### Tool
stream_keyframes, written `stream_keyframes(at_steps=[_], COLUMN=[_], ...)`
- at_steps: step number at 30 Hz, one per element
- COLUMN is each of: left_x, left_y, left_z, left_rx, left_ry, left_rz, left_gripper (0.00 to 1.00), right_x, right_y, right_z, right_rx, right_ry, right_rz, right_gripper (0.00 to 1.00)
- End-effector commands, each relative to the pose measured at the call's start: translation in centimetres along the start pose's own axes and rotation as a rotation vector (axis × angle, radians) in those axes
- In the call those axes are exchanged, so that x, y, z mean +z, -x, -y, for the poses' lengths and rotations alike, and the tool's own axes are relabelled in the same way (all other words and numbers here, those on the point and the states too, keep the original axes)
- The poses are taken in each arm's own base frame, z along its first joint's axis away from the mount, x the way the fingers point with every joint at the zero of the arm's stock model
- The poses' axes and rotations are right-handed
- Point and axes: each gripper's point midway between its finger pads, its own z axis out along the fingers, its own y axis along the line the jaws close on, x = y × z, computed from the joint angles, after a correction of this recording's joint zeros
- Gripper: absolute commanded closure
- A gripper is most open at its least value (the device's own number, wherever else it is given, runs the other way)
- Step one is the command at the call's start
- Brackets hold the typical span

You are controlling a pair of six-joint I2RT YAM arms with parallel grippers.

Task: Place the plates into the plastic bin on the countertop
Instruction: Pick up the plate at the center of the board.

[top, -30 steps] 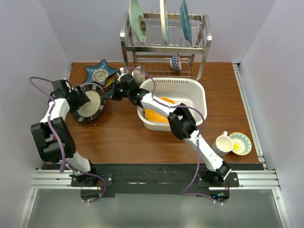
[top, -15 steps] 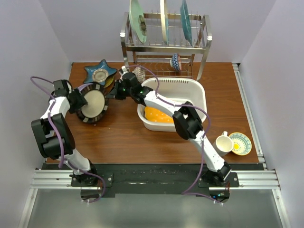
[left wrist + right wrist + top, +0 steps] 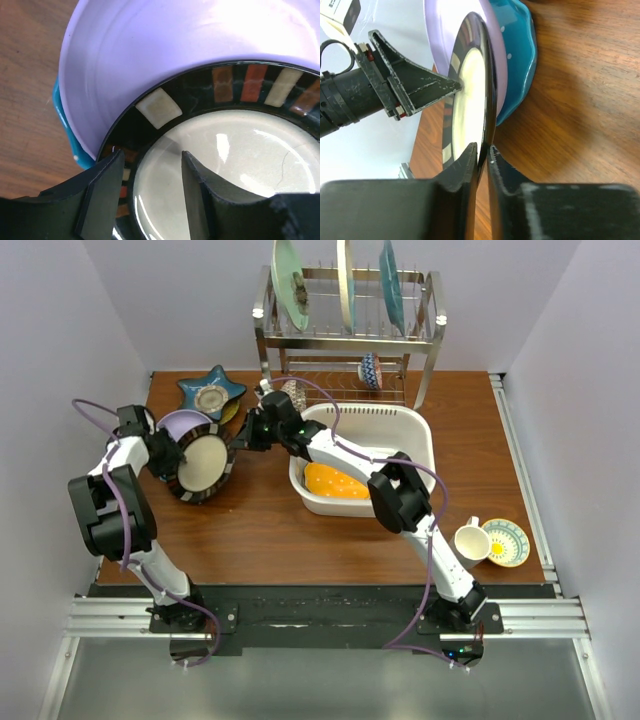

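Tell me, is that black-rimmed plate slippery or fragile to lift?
Probably slippery: the black-rimmed plate shows glossy reflections. Likely stiff and breakable, seemingly ceramic. Pinched only at its thin rim by the right fingers, it may pivot.

Patterned plate (image 3: 205,462) slid right (lavender plate (image 3: 172,426) uncovered).

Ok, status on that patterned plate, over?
Right gripper pinching black-rimmed amber-patterned plate by its rim. Left gripper half open, straddling opposite rim. Plate overlaps lavender plate, outside white plastic bin.

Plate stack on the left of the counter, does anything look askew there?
Yes. The dark-rimmed patterned plate sits tilted and off-centre over the lavender plate instead of lying flat, its rim pinched by the right end effector.
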Motion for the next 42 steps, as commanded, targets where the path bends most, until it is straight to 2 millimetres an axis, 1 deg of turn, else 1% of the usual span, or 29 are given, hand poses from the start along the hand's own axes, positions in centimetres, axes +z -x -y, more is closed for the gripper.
stream_keyframes(at_steps=[1, 2, 5, 8, 13, 14, 17, 21, 27, 28, 29, 30, 31, 34, 37, 39, 40, 41, 42], left_x=[1.3, 1.4, 1.6, 1.4, 1.6, 1.5, 1.6, 1.5, 1.5, 1.5, 1.5, 1.5, 1.4, 1.4, 1.3, 1.3, 1.2, 1.1, 1.1], left_y=[-1.8, -1.8, -2.0, -1.8, -1.9, -1.9, -1.9, -1.9, -1.9, -1.9, -1.9, -2.0, -1.9, -1.9, -1.8, -1.8, -1.7, -1.7, -1.6], left_z=[0.4, 0.4, 0.7, 0.7, 1.0, 1.0, 1.1, 1.2, 1.6, 1.6, 1.7, 1.8, 1.9, 2.0, 2.2, 2.4, 2.5, 2.6, 2.6], left_rx=[0.026, 0.027, 0.022, 0.017, 0.019, 0.018, 0.019, 0.021, 0.027, 0.027, 0.027, 0.029, 0.031, 0.033, 0.036, 0.041, 0.043, 0.049, 0.051], left_ry=[-0.016, -0.017, -0.030, -0.030, -0.038, -0.039, -0.039, -0.045, -0.053, -0.053, -0.056, -0.059, -0.061, -0.065, -0.072, -0.082, -0.083, -0.086, -0.088], left_rz=[-0.074, -0.076, -0.087, -0.077, -0.082, -0.081, -0.081, -0.080, -0.079, -0.079, -0.077, -0.080, -0.076, -0.076, -0.072, -0.069, -0.066, -0.064, -0.062], left_gripper=[0.46, 0.46, 0.46, 0.46, 0.46, 0.46, 0.46, 0.46, 0.46, 0.46, 0.46, 0.46, 0.46, 0.46, 0.46, 0.45, 0.45, 0.45, 0.45], right_x=[-0.9, -0.8, -0.4, -0.1, 0.2, 0.3, 0.4, 0.5, 0.7, 0.9, 0.8, 0.8, 0.7, 0.7, 0.6, 0.5, 0.5, 0.4, 0.3], right_y=[2.2, 2.0, 1.7, 1.3, 0.8, 0.6, 0.4, 0.1, -0.4, -0.8, -0.6, -0.7, -0.7, -0.8, -0.8, -0.9, -1.0, -1.0, -0.9], right_z=[-3.4, -3.4, -2.9, -2.6, -2.2, -2.0, -2.3, -2.3, -2.9, -2.7, -3.2, -3.6, -3.7, -3.8, -4.0, -4.0, -3.8, -3.9, -4.1], right_rx=[-0.010, -0.010, -0.004, 0.000, 0.006, 0.010, 0.011, 0.013, 0.013, 0.016, 0.010, 0.008, 0.007, 0.003, -0.005, -0.012, -0.011, -0.013, -0.013], right_ry=[0.116, 0.118, 0.110, 0.108, 0.095, 0.087, 0.097, 0.107, 0.130, 0.128, 0.139, 0.148, 0.152, 0.155, 0.162, 0.163, 0.159, 0.162, 0.162], right_rz=[0.041, 0.036, 0.021, 0.010, -0.016, -0.024, -0.034, -0.046, -0.072, -0.082, -0.086, -0.090, -0.093, -0.096, -0.101, -0.105, -0.111, -0.110, -0.106], right_gripper=[0.77, 0.71, 0.60, 0.53, 0.48, 0.45, 0.39, 0.39, 0.46, 0.48, 0.52, 0.55, 0.61, 0.69, 0.82, 0.87, 0.98, 1.00, 1.00])
